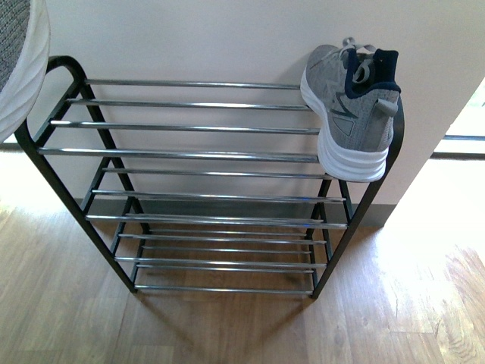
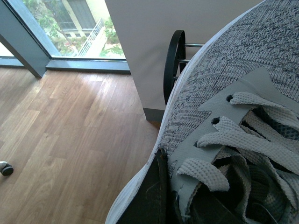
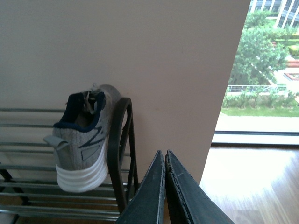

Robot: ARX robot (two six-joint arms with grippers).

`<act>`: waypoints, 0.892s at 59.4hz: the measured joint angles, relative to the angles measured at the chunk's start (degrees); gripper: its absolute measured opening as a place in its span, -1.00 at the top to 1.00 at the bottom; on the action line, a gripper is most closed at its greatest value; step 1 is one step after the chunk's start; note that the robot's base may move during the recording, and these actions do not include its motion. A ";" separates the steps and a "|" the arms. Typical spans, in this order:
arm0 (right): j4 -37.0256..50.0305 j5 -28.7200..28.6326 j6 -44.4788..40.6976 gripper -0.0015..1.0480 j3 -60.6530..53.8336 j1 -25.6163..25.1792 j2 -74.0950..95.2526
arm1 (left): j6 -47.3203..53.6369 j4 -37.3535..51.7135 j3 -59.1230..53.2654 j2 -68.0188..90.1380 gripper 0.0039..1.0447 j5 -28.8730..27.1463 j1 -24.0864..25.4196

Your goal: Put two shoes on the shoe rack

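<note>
One grey sneaker (image 1: 352, 106) with a white sole stands on the top tier of the shoe rack (image 1: 197, 152) at its right end, heel toward me. It also shows in the right wrist view as the grey sneaker (image 3: 81, 140) beside the rack's black end frame (image 3: 119, 149). The second grey sneaker (image 1: 19, 53) hangs above the rack's left end, with only its sole and knit side showing. My left gripper (image 2: 163, 161) is shut on this sneaker (image 2: 233, 70) at the laced opening. Beyond the rack's right end, my right gripper (image 3: 165, 156) is shut on nothing.
A pale wall (image 1: 189, 38) backs the rack, which stands on a wood floor (image 1: 227, 334). A window (image 2: 70, 23) reaching the floor lies past the rack's left end, and a small castor wheel (image 2: 5, 168) rests on the floor there. Sunlit floor (image 1: 455, 197) spreads to the right.
</note>
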 joint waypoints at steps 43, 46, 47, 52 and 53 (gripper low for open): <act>-27.85 0.00 0.00 0.97 -1.29 0.00 -31.39 | 0.00 0.00 0.00 0.00 0.98 -0.02 0.00; -29.05 0.00 0.00 0.97 -1.29 0.00 -32.61 | 0.00 0.00 0.00 0.00 0.98 -0.02 0.00; -29.27 0.00 0.00 0.97 -1.31 0.00 -32.85 | 0.00 0.00 0.00 0.00 0.98 -0.02 0.00; -31.08 0.00 0.00 0.97 -1.31 0.00 -34.69 | 0.00 0.00 0.00 0.00 0.98 -0.02 0.00; -31.30 0.00 0.00 0.97 -1.31 0.00 -34.95 | 0.00 0.00 0.00 0.00 0.98 0.00 0.00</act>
